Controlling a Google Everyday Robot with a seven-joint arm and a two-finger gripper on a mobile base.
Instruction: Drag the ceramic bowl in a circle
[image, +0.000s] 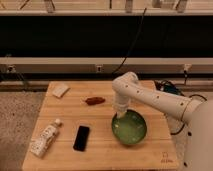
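The ceramic bowl (130, 128) is wide, shallow and green. It sits on the wooden table (100, 150), right of centre near the front. My white arm reaches in from the right and bends down over the bowl. My gripper (120, 113) points down at the bowl's far left rim and touches it there. The bowl looks slightly tilted toward the camera.
A black phone (81, 138) lies left of the bowl. A plastic bottle (45, 139) lies at the front left. A reddish-brown object (94, 100) and a pale sponge (60, 90) lie toward the back. Cables hang at the table's right edge.
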